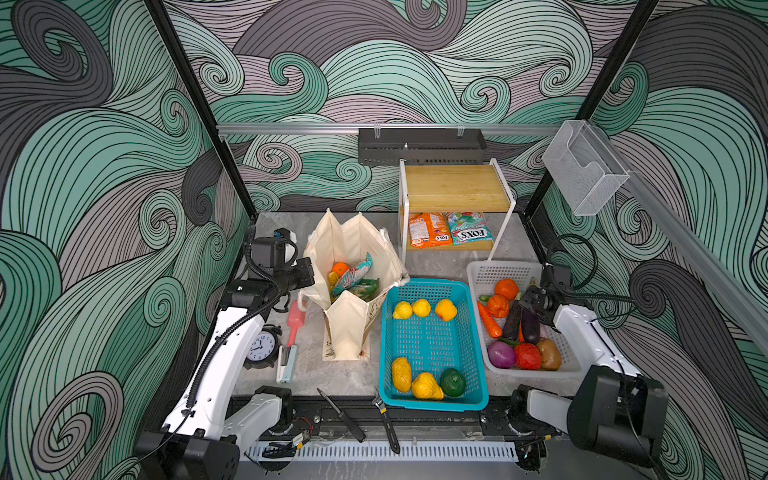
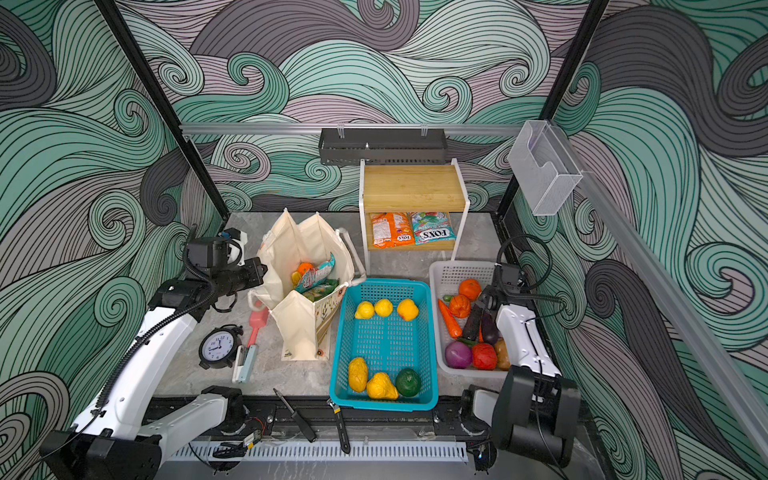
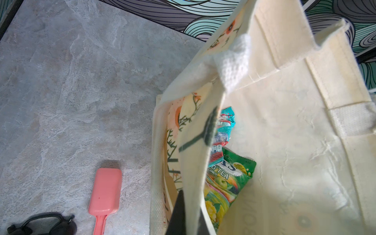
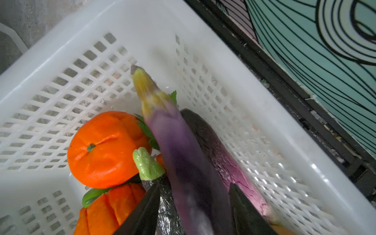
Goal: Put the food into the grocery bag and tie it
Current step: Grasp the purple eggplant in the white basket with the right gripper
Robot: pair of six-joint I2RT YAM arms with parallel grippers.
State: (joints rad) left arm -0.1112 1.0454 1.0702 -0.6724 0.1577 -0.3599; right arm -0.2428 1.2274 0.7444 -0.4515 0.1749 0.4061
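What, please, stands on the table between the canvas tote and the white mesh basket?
The teal mesh basket, as seen in both top views.

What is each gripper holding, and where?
Left gripper pinches the grocery bag by its side wall near the rim. Right gripper clamps the light purple eggplant around its body, stem end free.

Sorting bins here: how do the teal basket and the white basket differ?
The teal basket holds mostly yellow fruit, spread apart; the white basket holds orange, red and purple vegetables, crowded. The right gripper grips an eggplant in the white basket; none reaches the teal basket. Both are mesh plastic.
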